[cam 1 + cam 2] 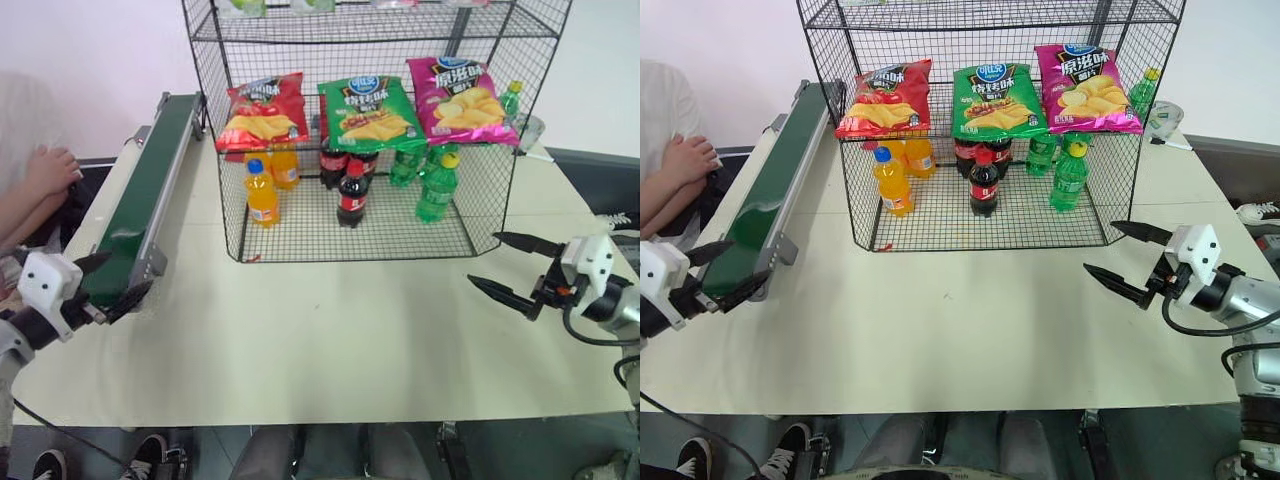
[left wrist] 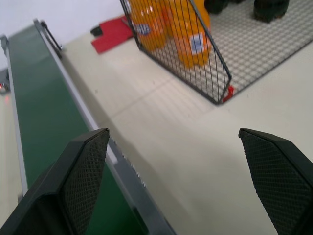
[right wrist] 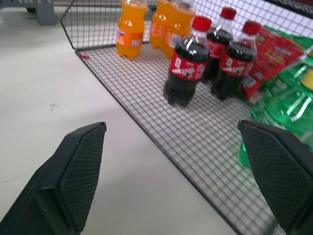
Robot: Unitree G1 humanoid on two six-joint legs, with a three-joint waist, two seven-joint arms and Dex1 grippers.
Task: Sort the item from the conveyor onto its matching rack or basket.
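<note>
Left eye view — red chip bag (image 1: 262, 111) lying inside rack (image 1: 480, 200), middle tier, beside green bag (image 1: 371, 112). Left gripper (image 1: 112, 283) gaping by conveyor (image 1: 150, 185) end; right gripper (image 1: 510, 268) gaping near rack — both holding nothing.

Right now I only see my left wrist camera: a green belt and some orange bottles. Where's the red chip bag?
Observer: The red chip bag lies on the rack's middle shelf, above the orange bottles and beside a green chip bag.
Operator: Is my other gripper holding something?
Observer: No. The right gripper hangs open and empty over the table, in front of the rack's right corner.
Operator: Is anybody near the belt?
Observer: Yes. A person's hand rests just left of the conveyor.
</note>
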